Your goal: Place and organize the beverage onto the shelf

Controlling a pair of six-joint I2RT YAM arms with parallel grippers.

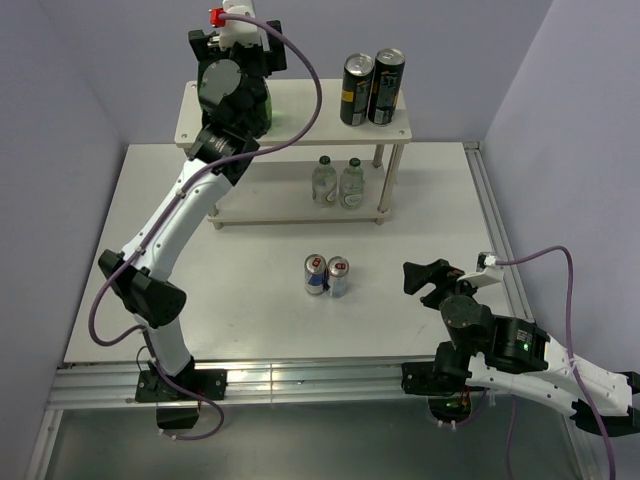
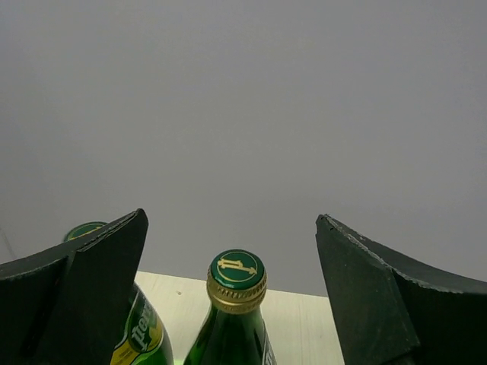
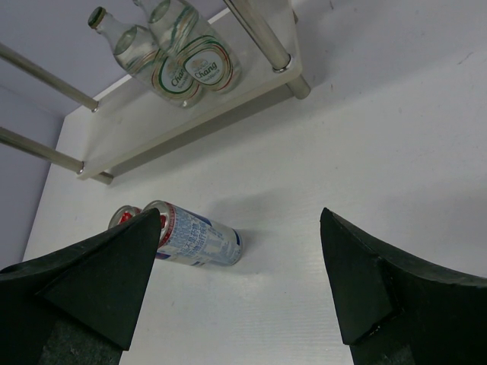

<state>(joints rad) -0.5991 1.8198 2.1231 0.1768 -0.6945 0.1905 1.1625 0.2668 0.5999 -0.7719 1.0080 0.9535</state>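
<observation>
Left gripper (image 2: 230, 220) is wide open astride a green bottle (image 2: 232, 312) at the left end of the shelf's (image 1: 300, 125) top board, gripping nothing. Two cans (image 1: 326, 275) stand upright mid-table (image 1: 250, 310), before the shelf. Right gripper (image 3: 242, 217), open and empty, is nearer; the cans lie to its left.

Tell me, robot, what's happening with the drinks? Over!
Left gripper open around a green bottle standing on the shelf's top board. Right gripper open, empty. Two small cans on the table, unshelved. Nothing blocking them.
</observation>
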